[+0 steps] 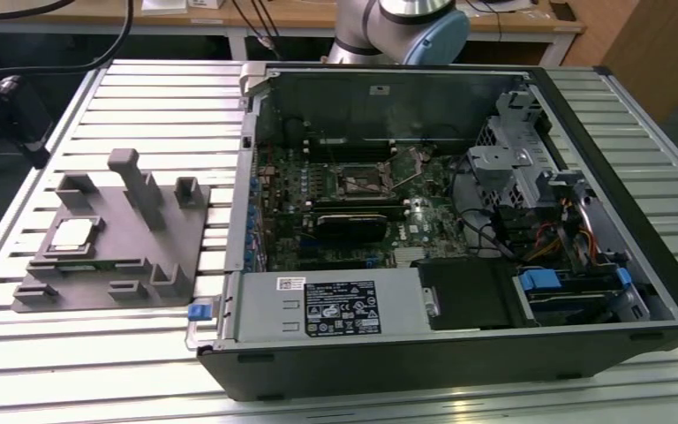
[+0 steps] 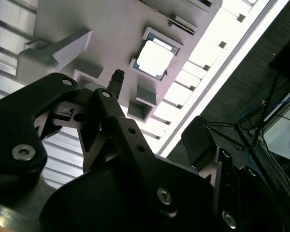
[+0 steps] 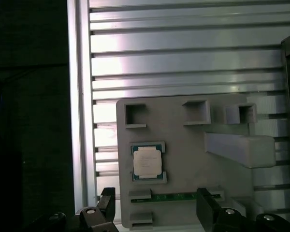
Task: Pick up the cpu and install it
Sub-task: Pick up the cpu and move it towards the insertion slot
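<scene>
The cpu (image 1: 71, 234) is a small pale silvery square lying flat in a recess of the grey fixture (image 1: 139, 265), on the table at the exterior view's left. In both wrist views I look down on the cpu (image 3: 147, 161) (image 2: 155, 59) in its pocket. My gripper (image 3: 157, 209) hangs above the fixture (image 3: 183, 140), short of the cpu, open, its two dark fingers (image 3: 106, 203) spread wide with nothing between them. In the second wrist view one slim fingertip (image 2: 117, 78) points at the fixture beside the cpu.
An open computer case (image 1: 657, 291) lies at the exterior view's right, with the motherboard's dark socket (image 1: 360, 181) inside and a grey box with a white label (image 1: 333, 305) at its near edge. A tall post rises from the fixture. The ribbed table's edge (image 3: 79, 121) runs close by.
</scene>
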### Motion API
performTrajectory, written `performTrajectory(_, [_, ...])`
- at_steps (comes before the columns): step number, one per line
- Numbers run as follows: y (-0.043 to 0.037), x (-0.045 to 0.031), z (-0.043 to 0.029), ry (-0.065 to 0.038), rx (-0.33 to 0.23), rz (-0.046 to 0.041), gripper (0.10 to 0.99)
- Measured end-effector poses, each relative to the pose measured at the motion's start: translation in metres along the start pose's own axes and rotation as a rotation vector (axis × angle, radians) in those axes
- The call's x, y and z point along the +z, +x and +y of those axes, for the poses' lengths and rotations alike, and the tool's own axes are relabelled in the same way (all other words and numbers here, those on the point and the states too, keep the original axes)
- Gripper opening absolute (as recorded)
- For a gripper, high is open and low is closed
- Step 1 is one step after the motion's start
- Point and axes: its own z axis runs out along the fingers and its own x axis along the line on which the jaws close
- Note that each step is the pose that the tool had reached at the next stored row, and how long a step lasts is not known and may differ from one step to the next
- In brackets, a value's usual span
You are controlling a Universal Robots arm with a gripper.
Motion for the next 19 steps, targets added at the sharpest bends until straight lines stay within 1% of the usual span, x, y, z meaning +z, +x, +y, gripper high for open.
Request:
performTrajectory(4, [0.0000, 0.0013, -0.0003, 0.000, 0.000, -0.0001, 0.761])
performTrajectory(8, [0.0000, 0.0042, -0.0007, 0.000, 0.000, -0.0001, 0.761])
performTrajectory(10, [0.0000, 0.0066, -0.0013, 0.000, -0.011, 0.0004, 0.761])
performTrajectory(13, [0.0001, 0.0100, -0.0015, -0.001, -0.059, 0.0033, 0.761])
performTrajectory(19, [0.0002, 0.0205, -0.0022, -0.001, -0.064, 0.0040, 0.761])
